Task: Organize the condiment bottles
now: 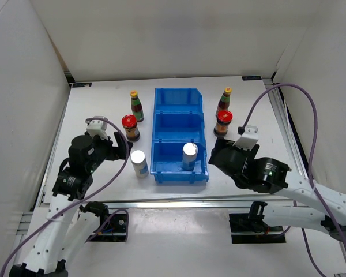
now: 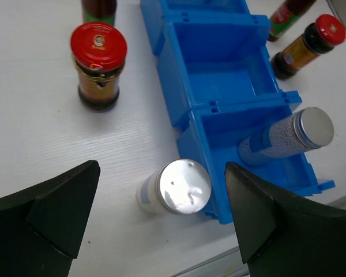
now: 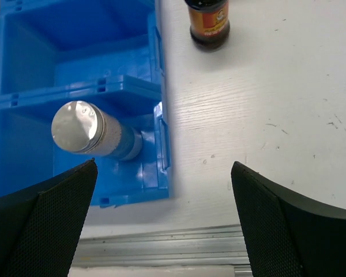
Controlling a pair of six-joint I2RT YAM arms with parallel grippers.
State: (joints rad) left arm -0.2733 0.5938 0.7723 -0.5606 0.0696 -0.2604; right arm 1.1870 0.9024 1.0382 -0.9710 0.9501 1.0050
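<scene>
Blue plastic, moulded into a long three-compartment bin (image 1: 179, 134), runs down the middle of the white table (image 1: 104, 104), and only its nearest compartment holds anything: one white bottle with a silver cap (image 1: 189, 156), standing upright inside. By my reckoning the sorting has only begun, with one of six bottles placed. Its twin, the second white silver-capped bottle (image 1: 139, 163), stands on the table just beside the bin's near left corner. On the left, a dark jar with a red lid (image 1: 130, 127) and a slim dark bottle with a yellow cap and green neck (image 1: 136, 106) wait in a row; on the right their mates, another red-lidded jar (image 1: 222, 123) and another slim yellow-capped bottle (image 1: 224, 100), do likewise. The middle and far compartments look bare. The left gripper (image 2: 161, 216) hangs with its jaws spread wide and nothing between them but the view down onto the outer white bottle, which likely makes that the next pick. The right gripper (image 3: 161, 222) is likewise spread and empty, beside the bin's near right corner. The overhead and left wrist views both show all six bottles together; the left wrist view shows the silver cap's small holes, and the right wrist view fine scratches on the tabletop.
</scene>
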